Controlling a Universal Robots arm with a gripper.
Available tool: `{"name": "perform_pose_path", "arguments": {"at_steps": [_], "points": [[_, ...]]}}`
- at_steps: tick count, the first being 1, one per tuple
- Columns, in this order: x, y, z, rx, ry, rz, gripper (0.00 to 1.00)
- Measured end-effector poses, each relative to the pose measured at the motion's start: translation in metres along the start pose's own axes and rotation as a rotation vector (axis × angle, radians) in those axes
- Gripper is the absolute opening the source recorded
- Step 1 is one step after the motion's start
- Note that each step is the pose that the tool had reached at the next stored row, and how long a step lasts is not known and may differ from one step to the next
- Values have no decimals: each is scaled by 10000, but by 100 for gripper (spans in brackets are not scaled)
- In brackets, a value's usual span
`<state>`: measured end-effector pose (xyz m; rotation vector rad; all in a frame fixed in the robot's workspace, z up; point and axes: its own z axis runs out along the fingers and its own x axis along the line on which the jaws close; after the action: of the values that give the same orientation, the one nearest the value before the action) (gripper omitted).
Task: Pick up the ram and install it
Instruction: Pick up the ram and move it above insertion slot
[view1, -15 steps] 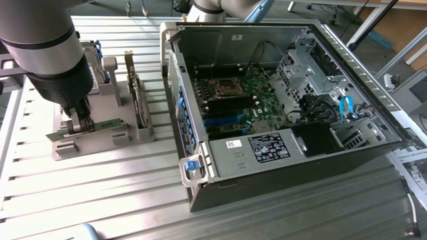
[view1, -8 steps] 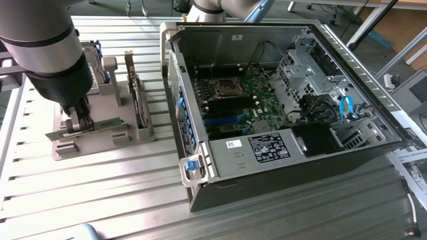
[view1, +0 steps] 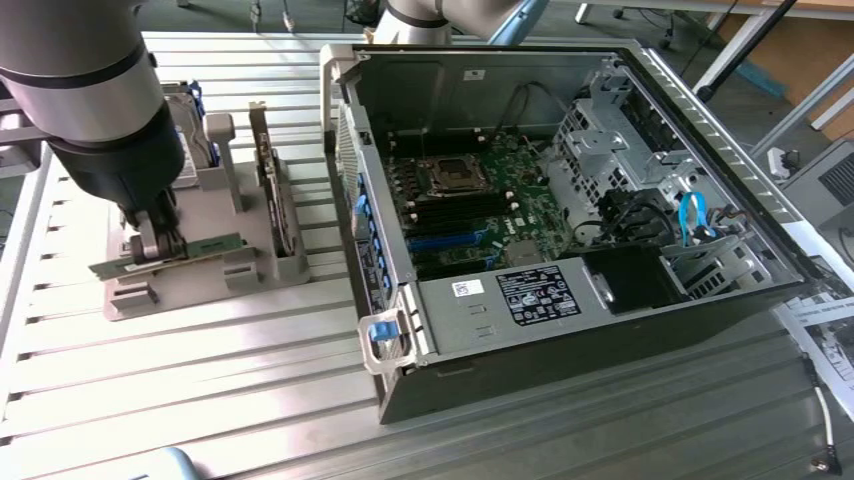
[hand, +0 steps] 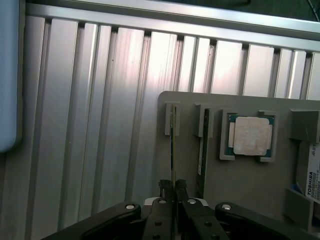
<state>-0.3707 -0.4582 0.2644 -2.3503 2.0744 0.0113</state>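
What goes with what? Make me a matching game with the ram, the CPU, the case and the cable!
Things:
1. ram
2. CPU
3. case
4. cable

Matches:
A. blue
B. open, motherboard showing
C. pinched by the gripper
D. lying flat in a pocket of the grey holder

Pairs: 1-C, 2-D, 3-B, 4-A

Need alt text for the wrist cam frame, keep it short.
The gripper is closed on a green RAM stick, seen edge-on and in line with a slot of a grey holder tray. A second RAM stick stands in the neighbouring slot, with a silver CPU chip in a square recess beside it. The tray rests on a ribbed aluminium table.
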Motion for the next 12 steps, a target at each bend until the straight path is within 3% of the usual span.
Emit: {"name": "perform_pose_path", "arguments": {"at_steps": [12], "points": [[-1,0,-61,1,0,0,14]]}}
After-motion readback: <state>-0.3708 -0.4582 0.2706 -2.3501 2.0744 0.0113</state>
